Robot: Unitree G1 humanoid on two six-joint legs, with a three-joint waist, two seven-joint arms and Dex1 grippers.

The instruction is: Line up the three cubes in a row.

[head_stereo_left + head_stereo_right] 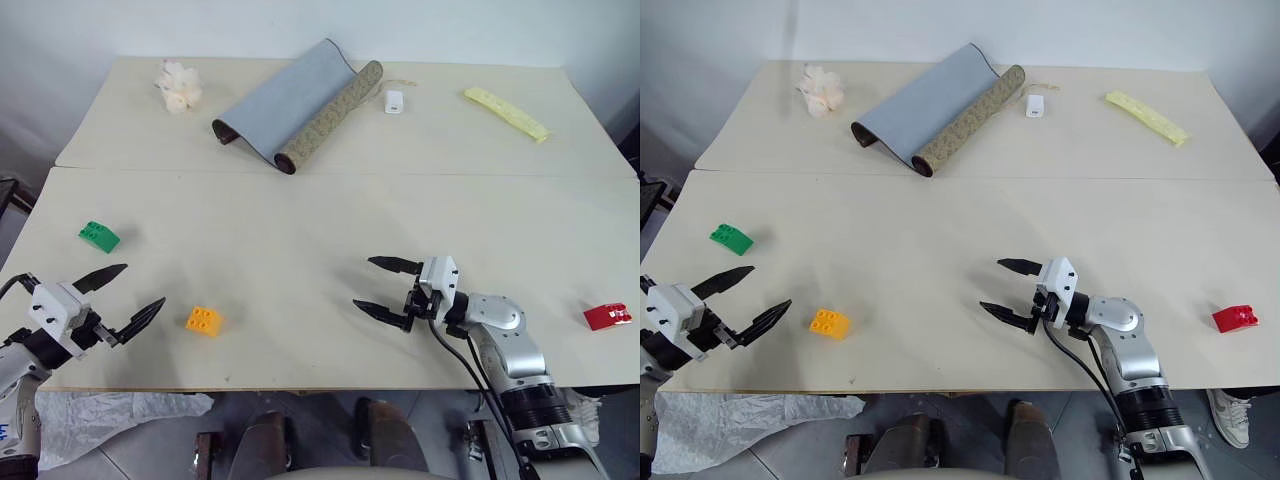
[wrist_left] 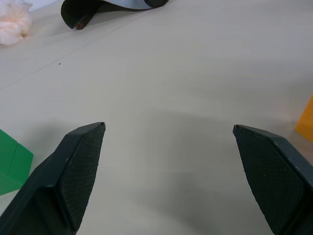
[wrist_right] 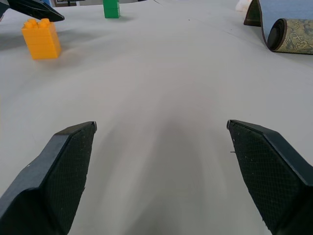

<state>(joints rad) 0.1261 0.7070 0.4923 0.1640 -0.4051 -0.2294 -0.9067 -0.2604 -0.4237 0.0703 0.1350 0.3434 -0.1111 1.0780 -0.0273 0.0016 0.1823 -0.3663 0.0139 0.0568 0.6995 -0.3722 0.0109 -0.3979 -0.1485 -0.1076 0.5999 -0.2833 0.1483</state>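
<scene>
A pale table carries a half-rolled grey mat. The right gripper and left gripper hover with fingers spread, empty. The orange-yellow cube sits just beside the left gripper, the green cube farther back-left, the red cube far right.

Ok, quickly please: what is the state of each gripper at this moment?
Left gripper: open, holding nothing, beside the orange-yellow cube.
Right gripper: open, holding nothing, over bare table.
</scene>
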